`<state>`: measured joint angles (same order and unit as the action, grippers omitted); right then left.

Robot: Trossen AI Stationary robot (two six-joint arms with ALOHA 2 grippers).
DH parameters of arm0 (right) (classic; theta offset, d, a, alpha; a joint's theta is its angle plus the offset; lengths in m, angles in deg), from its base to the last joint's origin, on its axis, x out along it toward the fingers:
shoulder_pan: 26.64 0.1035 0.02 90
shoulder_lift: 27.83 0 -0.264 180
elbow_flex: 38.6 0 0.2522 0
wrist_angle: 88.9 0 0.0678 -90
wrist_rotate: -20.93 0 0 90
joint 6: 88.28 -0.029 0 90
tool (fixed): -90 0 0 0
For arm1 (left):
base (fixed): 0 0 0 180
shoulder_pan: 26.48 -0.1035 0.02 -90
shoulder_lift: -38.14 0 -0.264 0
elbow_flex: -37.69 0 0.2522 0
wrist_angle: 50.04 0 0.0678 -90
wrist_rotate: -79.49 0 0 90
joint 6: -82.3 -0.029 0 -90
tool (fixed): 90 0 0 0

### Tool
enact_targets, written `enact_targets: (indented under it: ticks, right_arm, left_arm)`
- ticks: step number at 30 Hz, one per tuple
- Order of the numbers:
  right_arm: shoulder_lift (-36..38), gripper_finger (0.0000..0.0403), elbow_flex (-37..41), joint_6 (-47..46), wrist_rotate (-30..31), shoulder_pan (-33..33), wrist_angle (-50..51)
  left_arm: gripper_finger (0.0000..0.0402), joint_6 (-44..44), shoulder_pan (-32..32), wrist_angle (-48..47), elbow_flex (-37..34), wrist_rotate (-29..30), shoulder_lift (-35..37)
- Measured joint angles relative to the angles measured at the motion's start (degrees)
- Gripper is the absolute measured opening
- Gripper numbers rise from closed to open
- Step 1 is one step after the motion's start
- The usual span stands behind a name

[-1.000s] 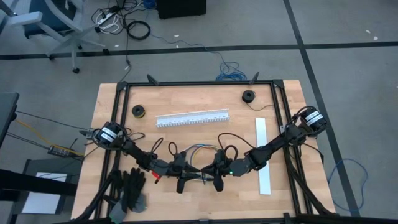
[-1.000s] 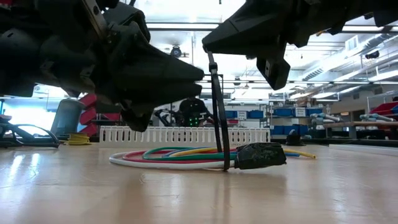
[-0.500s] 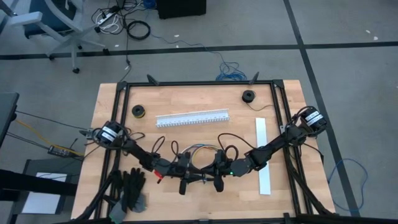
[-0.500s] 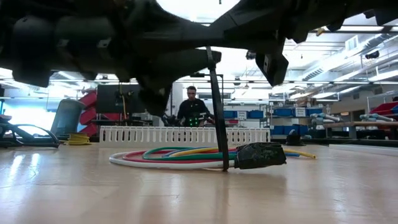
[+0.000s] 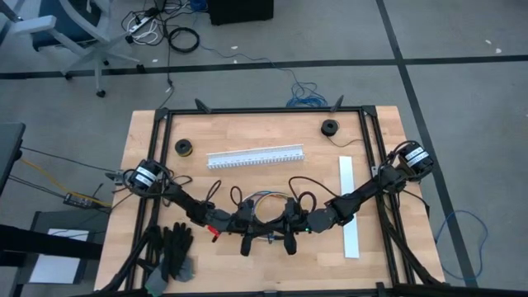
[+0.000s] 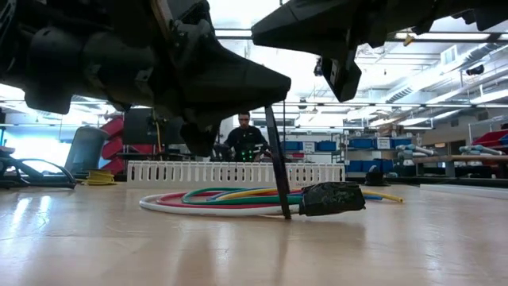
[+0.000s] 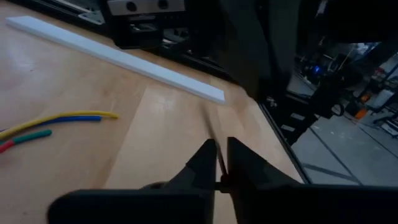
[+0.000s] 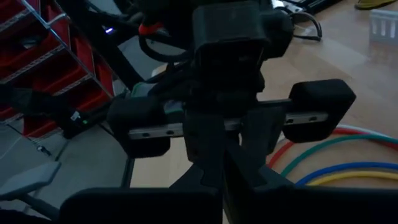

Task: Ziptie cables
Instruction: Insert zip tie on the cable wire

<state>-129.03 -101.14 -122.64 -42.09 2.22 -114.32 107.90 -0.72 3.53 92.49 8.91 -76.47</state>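
Both pincers now clench: my left pincer (image 7: 218,163) has just closed on the black tie (image 6: 277,163) below my right pincer (image 5: 290,242), above the cables (image 6: 226,199), ready for tightening.

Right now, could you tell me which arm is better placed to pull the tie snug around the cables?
Probably left: its fingers pinch the tie rising from the cables.

Coloured cables (image 6: 230,196) are seen coiled on the table (image 6: 254,246), a black ziptie (image 6: 278,163) held upright beneath two dark grippers.
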Motion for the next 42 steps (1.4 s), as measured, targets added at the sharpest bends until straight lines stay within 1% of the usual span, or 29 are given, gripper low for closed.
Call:
enact_targets:
  ticks: [3, 9, 12, 17, 19, 23, 27, 32, 37, 42]
  right_arm:
    - [0.0, 0.0000, 0.0, 0.0, 0.1, -0.2, 0.1]
    - [0.0, 0.0000, 0.0, 0.5, 1.5, -0.5, -0.6]
    - [0.0, 0.0000, 0.0, -1.2, 1.5, -0.6, -0.3]
    - [0.0, 0.0000, 0.0, -3.3, 7.7, 0.5, 1.4]
    - [0.0, 0.0000, 0.0, -5.0, 8.6, 1.3, 2.5]
    - [0.0, 0.0000, 0.0, -8.0, 8.6, 2.7, 5.0]
    - [0.0, 0.0005, 0.0, -7.4, 8.3, 3.4, 5.3]
    - [0.0, 0.0030, 0.0, -6.5, 4.7, 3.1, 5.2]
    - [0.0, 0.0055, 0.0, -4.6, 3.0, 2.2, 5.6]
    - [0.0, 0.0070, 0.0, -1.2, 2.7, 2.1, 5.6]
  left_arm:
    - [0.0002, 0.0, 0.0, 0.0, 0.0, 0.0, 0.0]
    - [0.0000, -0.1, 0.4, 0.0, 0.0, 0.0, 0.0]
    - [0.0000, -1.3, 0.6, 0.0, 0.0, 0.0, 0.0]
    - [0.0000, -1.7, 0.6, 0.0, 0.0, 0.0, 0.0]
    - [0.0000, -2.9, 0.7, 0.0, 0.0, 0.0, 0.0]
    - [0.0000, -3.8, 0.7, 0.0, 0.0, -0.1, 0.0]
    - [0.0000, -4.0, 0.8, 0.0, 0.0, -0.5, 0.0]
    - [0.0000, -4.5, 0.8, 0.0, 0.0, -0.6, 0.0]
    - [0.0000, -9.6, 0.6, 0.0, 0.0, -0.7, 0.0]
    - [0.0000, -13.7, 0.3, 0.0, 0.0, -0.6, 0.0]
